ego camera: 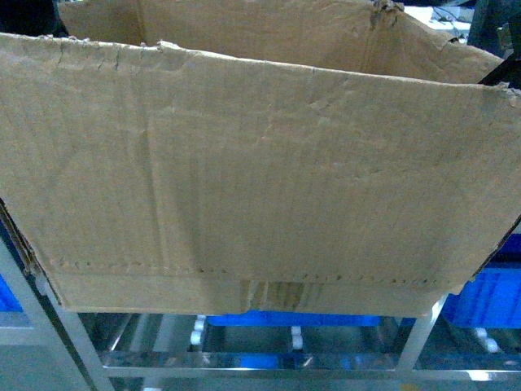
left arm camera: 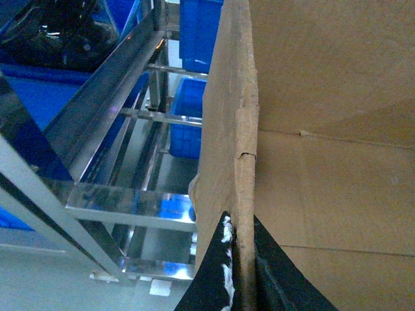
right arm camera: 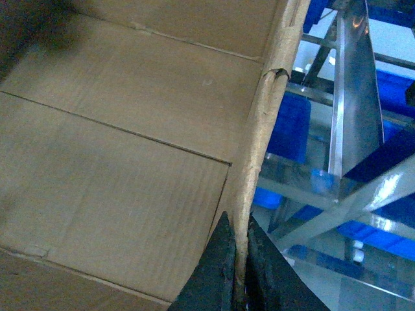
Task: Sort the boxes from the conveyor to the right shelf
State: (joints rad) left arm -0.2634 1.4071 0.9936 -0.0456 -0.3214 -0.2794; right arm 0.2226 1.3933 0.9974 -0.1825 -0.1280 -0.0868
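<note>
Steel rack (ego camera: 244,358) and blue bins (ego camera: 496,297) below. Cardboard carton (ego camera: 244,179) held aloft above the shelf, left gripper (left arm camera: 243,272) and right gripper (right arm camera: 237,272) each pinching an opposite wall for level carrying.

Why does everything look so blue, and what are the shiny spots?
All three views have a blue tint. Head view: the box looks soft and fills the frame. Left wrist view: the shelf mirrors blue bins. Right wrist view: glare on a steel post.
</note>
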